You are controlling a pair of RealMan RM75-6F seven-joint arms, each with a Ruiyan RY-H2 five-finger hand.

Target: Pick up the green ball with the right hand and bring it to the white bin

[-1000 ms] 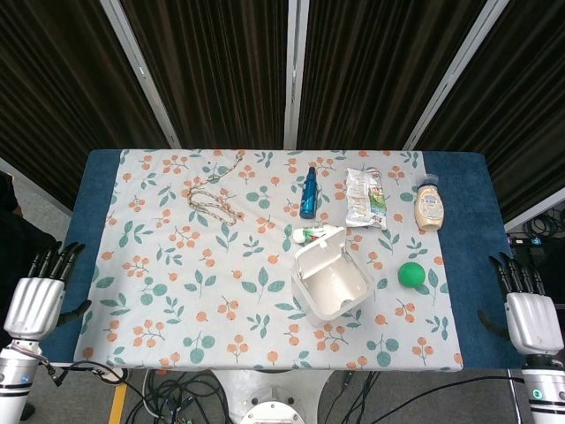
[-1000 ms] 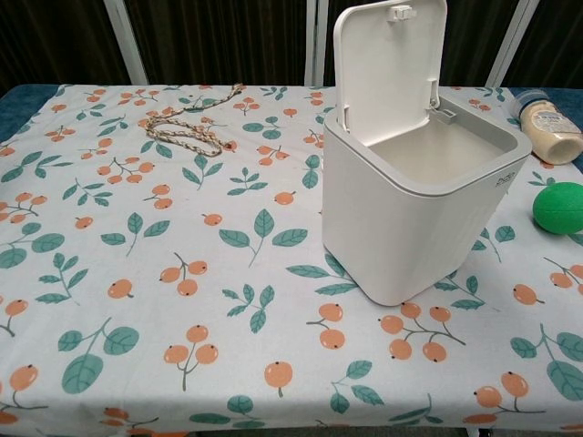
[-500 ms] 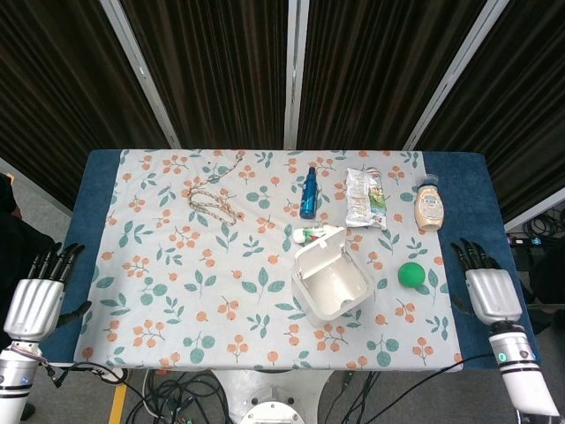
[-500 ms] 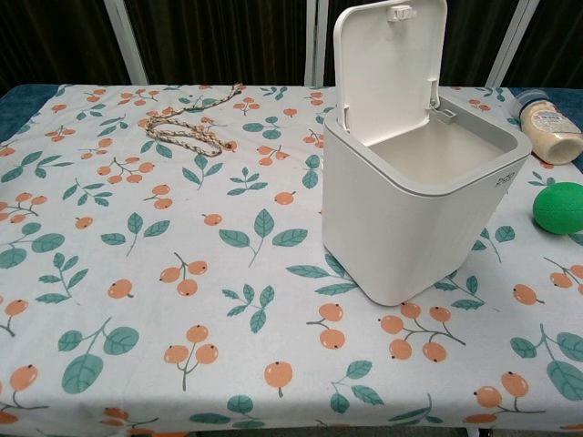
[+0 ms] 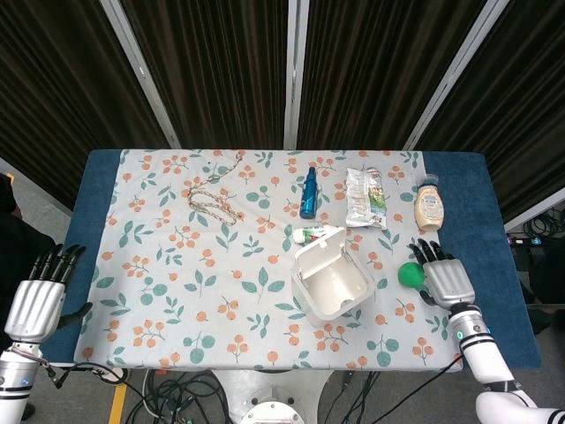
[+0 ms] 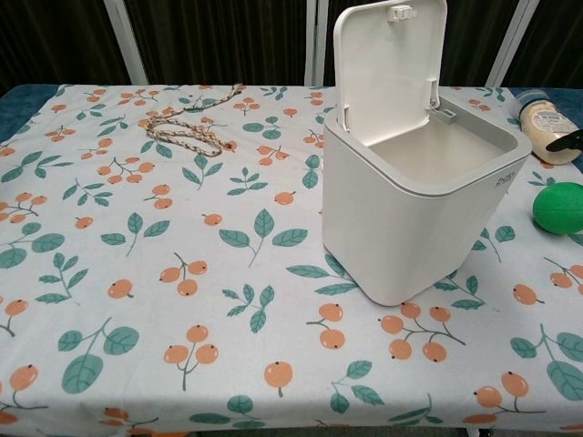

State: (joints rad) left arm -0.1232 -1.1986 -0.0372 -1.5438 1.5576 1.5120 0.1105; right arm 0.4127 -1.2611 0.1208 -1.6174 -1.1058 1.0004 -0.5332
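The green ball [image 5: 409, 275] lies on the floral tablecloth to the right of the white bin [image 5: 331, 284], whose lid stands up. In the chest view the ball [image 6: 558, 208] sits at the right edge beside the bin [image 6: 414, 218]. My right hand [image 5: 446, 278] hovers just right of the ball with fingers spread and nothing in it; a dark fingertip [image 6: 567, 141] shows at the chest view's right edge. My left hand [image 5: 37, 300] hangs open off the table's left front corner.
Behind the bin lie a small tube [image 5: 311, 234], a blue bottle [image 5: 307, 193], a snack bag [image 5: 365, 198] and a mayonnaise bottle [image 5: 428, 207]. A coiled rope [image 5: 212, 202] rests at the back left. The blue table edge [image 5: 481, 221] runs along the right.
My right hand has moved leftward from beyond the table's right edge to just beside the green ball. The left hand, ball and bin have not moved.
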